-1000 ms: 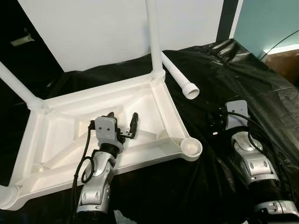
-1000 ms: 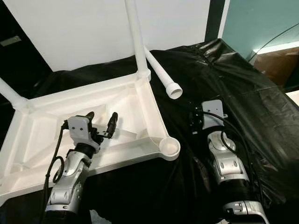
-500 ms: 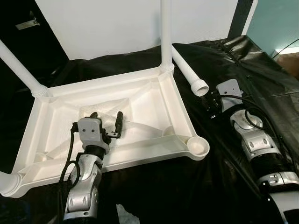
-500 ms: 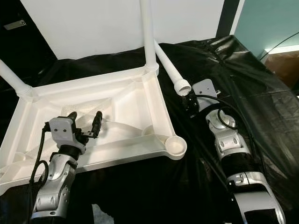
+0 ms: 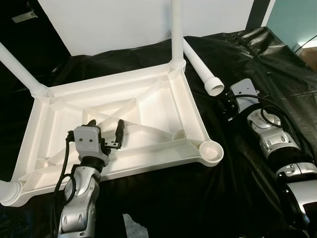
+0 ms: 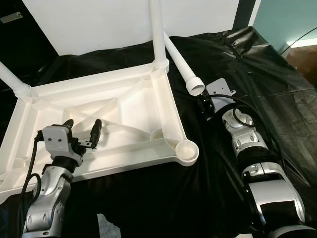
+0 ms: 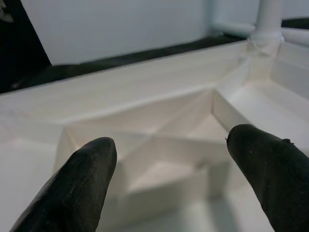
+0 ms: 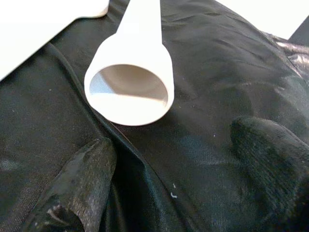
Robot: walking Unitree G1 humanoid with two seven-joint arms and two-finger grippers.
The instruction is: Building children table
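A white plastic table top [image 5: 163, 94] lies upside down on black cloth. Legs stand in its far-right corner [image 5: 177, 29], far-left corner [image 5: 17, 67] and near-left corner [image 5: 7, 196]. The near-right socket [image 5: 212, 150] holds nothing. A loose white leg [image 5: 200, 69] lies on the cloth beside the far-right corner, its open end [image 8: 129, 82] facing my right gripper [image 8: 174, 169]. That gripper [image 5: 229, 106] is open, just short of the open end and touching nothing. My left gripper [image 5: 105, 134] hovers open over the ribbed underside [image 7: 169, 145], holding nothing.
Black plastic sheeting [image 5: 277, 64] covers the whole work surface and is wrinkled on the right. A white wall panel [image 5: 114, 25] stands behind the table top. A torn gap in the sheeting [image 5: 131, 225] lies near my left forearm.
My right gripper has reached forward and now sits close to the loose leg's open end. My left gripper has drawn back to the left over the underside. The camera has shifted.
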